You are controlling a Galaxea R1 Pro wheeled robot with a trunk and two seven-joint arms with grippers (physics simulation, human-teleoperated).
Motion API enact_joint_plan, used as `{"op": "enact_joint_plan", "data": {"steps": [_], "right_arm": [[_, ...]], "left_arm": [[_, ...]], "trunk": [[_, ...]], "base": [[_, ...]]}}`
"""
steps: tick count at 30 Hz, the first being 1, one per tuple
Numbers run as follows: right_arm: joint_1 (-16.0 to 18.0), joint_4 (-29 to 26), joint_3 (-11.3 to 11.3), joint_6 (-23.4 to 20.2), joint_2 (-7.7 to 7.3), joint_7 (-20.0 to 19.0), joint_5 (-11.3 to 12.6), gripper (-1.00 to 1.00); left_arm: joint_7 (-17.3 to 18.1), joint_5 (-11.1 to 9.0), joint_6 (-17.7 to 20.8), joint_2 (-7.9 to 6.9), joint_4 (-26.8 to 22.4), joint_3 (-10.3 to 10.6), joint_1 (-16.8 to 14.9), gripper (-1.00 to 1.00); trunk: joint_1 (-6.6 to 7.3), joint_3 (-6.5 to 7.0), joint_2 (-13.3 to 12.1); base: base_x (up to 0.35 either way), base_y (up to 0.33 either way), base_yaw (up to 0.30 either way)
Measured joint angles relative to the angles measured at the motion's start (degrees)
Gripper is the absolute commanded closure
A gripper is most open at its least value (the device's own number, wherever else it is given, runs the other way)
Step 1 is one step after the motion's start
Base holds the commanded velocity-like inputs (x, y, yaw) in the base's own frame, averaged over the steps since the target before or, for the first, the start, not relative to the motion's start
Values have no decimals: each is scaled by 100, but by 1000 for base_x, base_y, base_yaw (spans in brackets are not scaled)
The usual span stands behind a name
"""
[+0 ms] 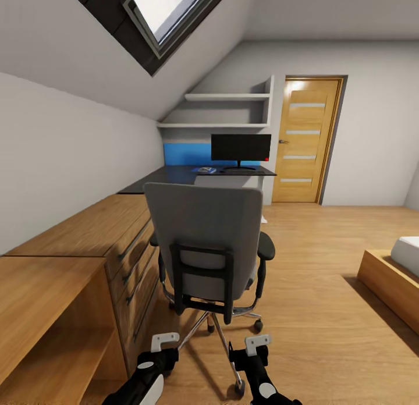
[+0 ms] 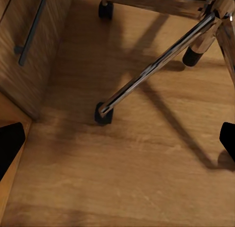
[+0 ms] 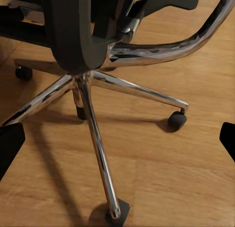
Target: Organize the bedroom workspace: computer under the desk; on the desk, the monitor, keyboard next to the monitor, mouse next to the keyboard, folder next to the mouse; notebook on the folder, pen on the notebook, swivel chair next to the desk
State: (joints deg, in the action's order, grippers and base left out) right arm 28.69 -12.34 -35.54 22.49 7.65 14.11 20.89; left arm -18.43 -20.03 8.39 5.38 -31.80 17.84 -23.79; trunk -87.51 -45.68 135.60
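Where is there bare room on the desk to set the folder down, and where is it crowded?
The desk looks bare on its near dark stretch, between the wooden drawer chest and the monitor. The far end is crowded: the monitor's stand and a small bluish item beside it. The swivel chair blocks the direct approach; the open floor to its right is clear for passing.

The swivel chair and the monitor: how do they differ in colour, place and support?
The swivel chair is grey and close to the robot; the monitor is black and far off. The chair stands on the wooden floor on chrome legs with casters; the monitor stands on the desk on a thin stand. Both are upright.
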Motion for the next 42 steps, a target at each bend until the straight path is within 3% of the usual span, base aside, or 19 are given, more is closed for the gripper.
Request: {"op": "enact_joint_plan", "data": {"steps": [7,33,35,42], "right_arm": [[0,8,0,32,-6,0,5,-100],[-1,24,7,176,-9,10,7,-100],[-1,25,5,176,-9,11,5,-100],[-1,26,5,176,-9,12,4,-100]], "left_arm": [[22,6,-7,-23,4,-4,0,-100],[23,18,-9,-15,9,11,0,-100],[14,12,-15,-19,9,123,0,-100],[13,11,-17,-22,15,162,0,-100]], "trunk": [[0,0,0],[2,0,0],[3,0,0],[3,0,1]], "base": [[18,0,0],[176,0,0],[296,-24,0],[302,-110,0]]}}
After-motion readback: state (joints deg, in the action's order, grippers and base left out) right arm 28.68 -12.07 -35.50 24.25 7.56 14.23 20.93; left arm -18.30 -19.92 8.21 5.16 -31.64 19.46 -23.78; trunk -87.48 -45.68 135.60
